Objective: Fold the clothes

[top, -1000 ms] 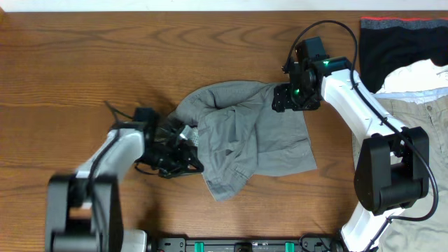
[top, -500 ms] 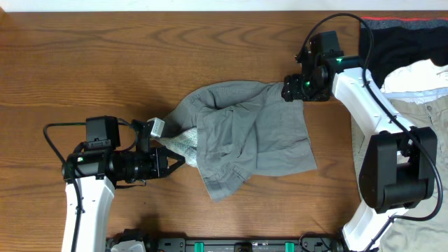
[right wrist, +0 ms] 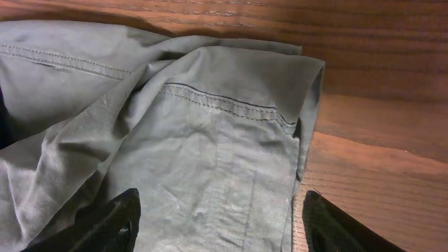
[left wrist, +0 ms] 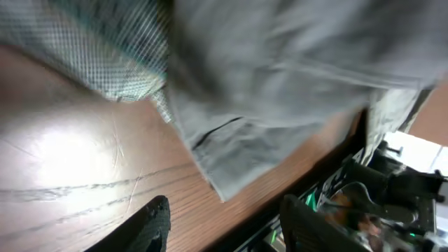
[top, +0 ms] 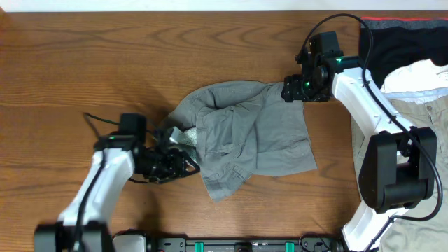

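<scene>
We count three garments on one surface [top: 84, 63]: one pair of grey shorts [top: 259, 140], one black garment [top: 399, 45], one pair of beige trousers [top: 420, 112]. Two end effectors: left end effector [top: 180, 162], right end effector [top: 287, 89].

Mid-grey shorts [top: 252, 136], seemingly fine-checked pale lining [left wrist: 105, 49]; brown table [top: 105, 63].

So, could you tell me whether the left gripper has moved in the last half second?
Yes. The left gripper has shifted right across the wooden table, closer to the mid-grey cotton shorts.

Matt grey cotton shorts [top: 252, 136] on grained, faintly glossy wooden table [top: 105, 63].
</scene>
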`<state>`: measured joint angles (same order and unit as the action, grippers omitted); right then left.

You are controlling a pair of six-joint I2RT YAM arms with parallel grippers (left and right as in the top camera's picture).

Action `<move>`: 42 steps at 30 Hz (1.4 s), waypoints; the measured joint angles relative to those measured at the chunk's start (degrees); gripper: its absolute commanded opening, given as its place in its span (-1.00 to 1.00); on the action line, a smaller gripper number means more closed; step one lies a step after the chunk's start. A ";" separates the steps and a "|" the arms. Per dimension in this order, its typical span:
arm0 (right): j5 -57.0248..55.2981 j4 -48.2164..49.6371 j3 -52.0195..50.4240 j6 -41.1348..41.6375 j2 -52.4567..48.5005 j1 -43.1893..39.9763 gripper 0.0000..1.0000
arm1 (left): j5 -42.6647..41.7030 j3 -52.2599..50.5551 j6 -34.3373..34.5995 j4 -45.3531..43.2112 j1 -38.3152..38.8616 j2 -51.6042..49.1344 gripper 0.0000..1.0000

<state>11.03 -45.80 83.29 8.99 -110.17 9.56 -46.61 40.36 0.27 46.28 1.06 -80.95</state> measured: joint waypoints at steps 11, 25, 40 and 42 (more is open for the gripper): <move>0.00 -1.40 0.00 0.02 0.00 0.00 0.43 | -2.62 -0.52 4.33 -10.43 1.31 -12.85 0.06; -0.02 -1.51 0.00 0.02 0.02 0.00 0.43 | -4.52 -0.52 8.00 -16.37 7.80 -13.09 -0.63; -0.07 -1.75 0.00 0.02 0.00 0.00 0.43 | -6.88 -0.52 8.72 -14.36 7.93 -11.93 -0.88; -0.17 -1.73 0.00 0.02 0.00 -0.02 0.46 | -7.48 -0.52 8.74 -12.98 7.32 -8.76 -0.88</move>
<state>10.85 -47.53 83.29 9.02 -110.17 9.54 -54.08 39.83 9.02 33.30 8.38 -89.71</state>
